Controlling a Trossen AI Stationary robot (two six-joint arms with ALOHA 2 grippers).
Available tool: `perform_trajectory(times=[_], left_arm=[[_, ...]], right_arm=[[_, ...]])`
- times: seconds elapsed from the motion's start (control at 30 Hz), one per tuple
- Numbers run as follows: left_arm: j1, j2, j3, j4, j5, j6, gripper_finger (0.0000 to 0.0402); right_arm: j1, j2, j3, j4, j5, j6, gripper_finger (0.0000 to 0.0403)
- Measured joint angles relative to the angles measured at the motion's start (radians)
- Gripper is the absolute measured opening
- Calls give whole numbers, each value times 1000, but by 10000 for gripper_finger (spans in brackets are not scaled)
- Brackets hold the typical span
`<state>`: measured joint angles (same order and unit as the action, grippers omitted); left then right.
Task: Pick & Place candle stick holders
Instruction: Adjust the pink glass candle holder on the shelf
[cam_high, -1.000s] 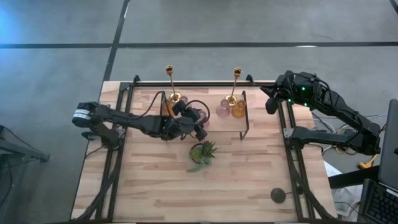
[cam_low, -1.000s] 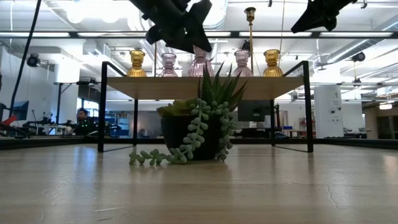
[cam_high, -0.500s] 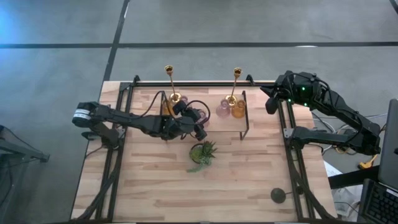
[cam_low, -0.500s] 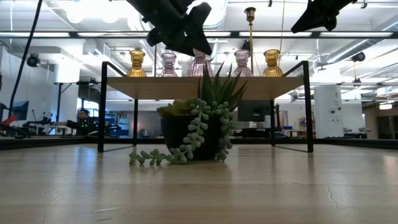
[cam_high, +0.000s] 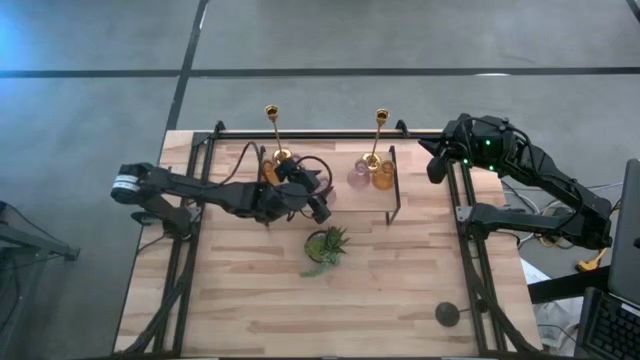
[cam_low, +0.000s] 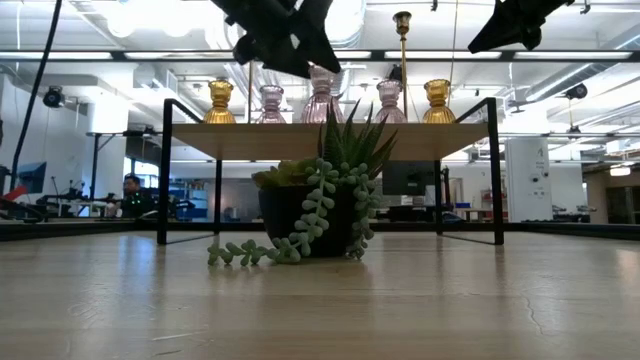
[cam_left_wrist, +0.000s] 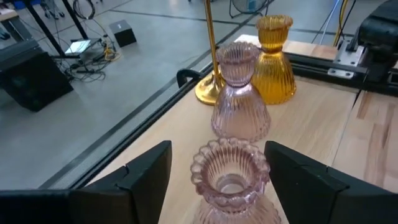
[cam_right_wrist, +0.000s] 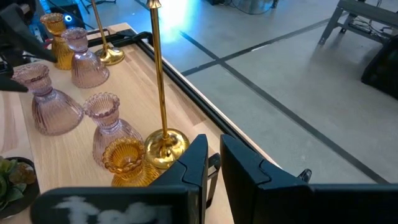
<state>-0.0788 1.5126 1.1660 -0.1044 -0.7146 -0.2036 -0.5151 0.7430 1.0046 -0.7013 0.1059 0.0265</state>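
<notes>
A low wooden shelf (cam_low: 320, 140) on a black frame stands at the table's far side. On it stand two gold sticks (cam_high: 272, 130) (cam_high: 379, 135), amber glass holders (cam_low: 220, 100) (cam_low: 437, 100) and pink glass holders (cam_low: 272, 103) (cam_low: 389, 100). My left gripper (cam_left_wrist: 217, 168) hovers open above the shelf, with one finger on either side of a pink holder's rim (cam_left_wrist: 230, 171) and gaps showing. My right gripper (cam_high: 436, 166) is shut, raised at the shelf's right end. No black stick shows.
A small spiky green plant (cam_high: 326, 245) in a dark pot stands on the table just in front of the shelf, below my left gripper. A small dark round thing (cam_high: 446, 313) lies near the table's front right. Black frame rails (cam_high: 468, 250) run along both table sides.
My left gripper has risen a little above the shelf. The holders on the shelf have stayed where they were.
</notes>
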Motion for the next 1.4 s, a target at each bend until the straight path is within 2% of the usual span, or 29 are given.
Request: perform_trajectory(times=[0.2, 0.43, 0.57, 0.67, 0.8, 0.87, 1.13, 1.4], left_arm=[[0, -28, 0, 3, 9, 18, 259], [-2, -106, 10, -22, 154, 50, 257], [-3, -173, 54, -168, 219, 145, 257], [-3, -209, 105, -375, 253, 289, 257], [-3, -216, 163, -648, 253, 393, 257], [-3, -211, 170, -707, 245, 419, 257], [1, -163, 165, -727, 41, 531, 257], [42, -114, 165, -724, 32, 549, 257]], right_arm=[[0, 0, 0, 0, 0, 13, 38], [0, 0, 0, -2, 0, 23, 38], [0, 0, 0, -2, 0, 23, 38], [0, 0, 0, -2, 0, 20, 38], [0, 0, 0, -2, 0, 19, 38], [0, 0, 0, -2, 0, 19, 38], [0, 0, 0, -1, 0, 19, 38], [0, 0, 0, -1, 0, 14, 38]])
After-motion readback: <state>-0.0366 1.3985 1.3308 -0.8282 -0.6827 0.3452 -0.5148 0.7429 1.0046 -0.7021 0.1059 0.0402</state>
